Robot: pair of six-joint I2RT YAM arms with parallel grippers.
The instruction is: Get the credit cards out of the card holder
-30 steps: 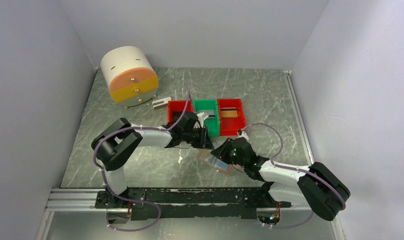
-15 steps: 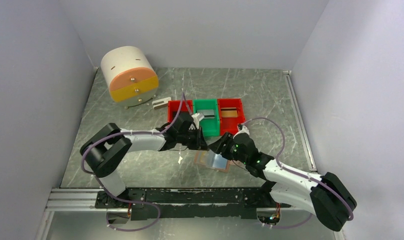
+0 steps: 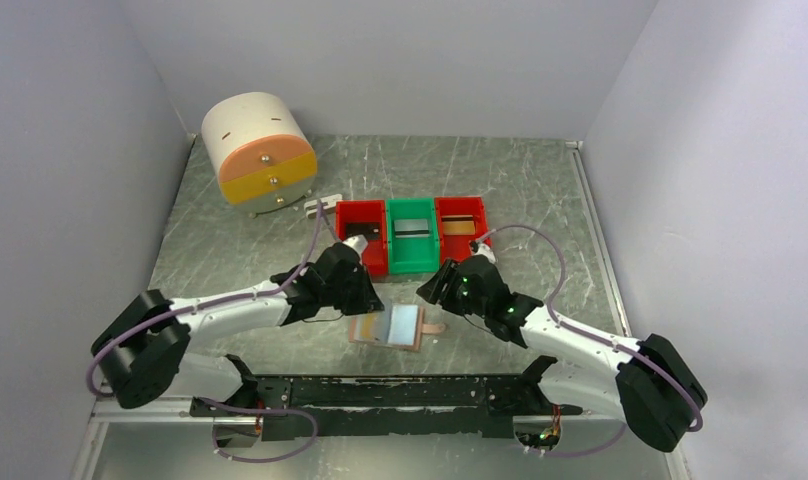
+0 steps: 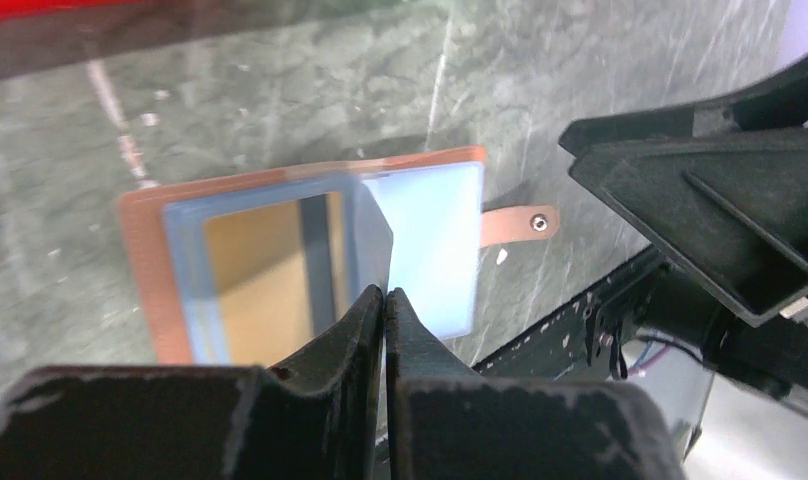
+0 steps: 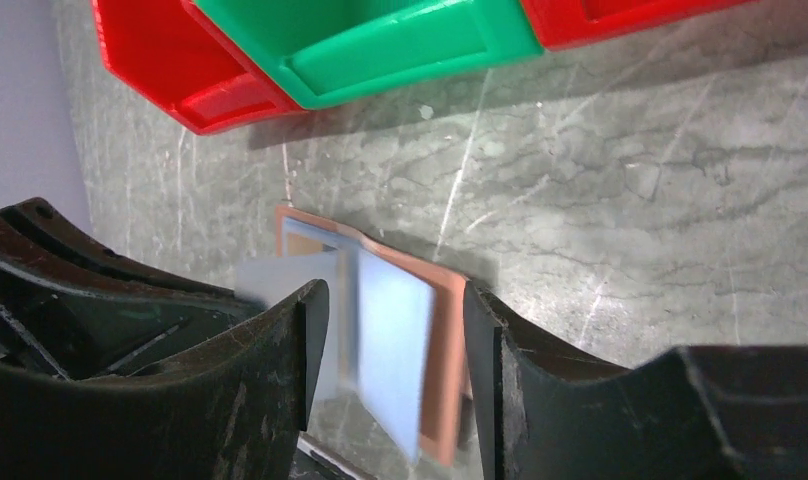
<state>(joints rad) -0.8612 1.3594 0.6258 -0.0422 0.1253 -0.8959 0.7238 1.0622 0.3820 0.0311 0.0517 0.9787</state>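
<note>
The tan card holder (image 3: pixel 365 328) lies open on the table between the arms, strap tab (image 3: pixel 435 328) to the right. In the left wrist view it (image 4: pixel 140 250) shows a gold-brown credit card (image 4: pixel 255 270) in its left pale blue pocket. A middle pocket leaf (image 4: pixel 372 235) stands up to my left gripper (image 4: pixel 384 292), which is shut and seems to pinch its edge. My left gripper (image 3: pixel 365 300) sits just above the holder. My right gripper (image 3: pixel 428 290) is open and empty; its fingers (image 5: pixel 310 330) hover just off the holder's back right corner without touching.
Three bins stand behind the holder: red (image 3: pixel 358 212), green (image 3: pixel 412 258), red (image 3: pixel 461 245). The green one holds a silver-grey card with a dark stripe (image 3: pixel 412 228), the right red one a brownish card (image 3: pixel 462 226). A round drawer unit (image 3: pixel 258 150) and small grey-white block (image 3: pixel 322 205) are at back left.
The left arm has drawn back to the left and the card holder has slid left with it. The right gripper has lifted off the holder and moved back a little.
</note>
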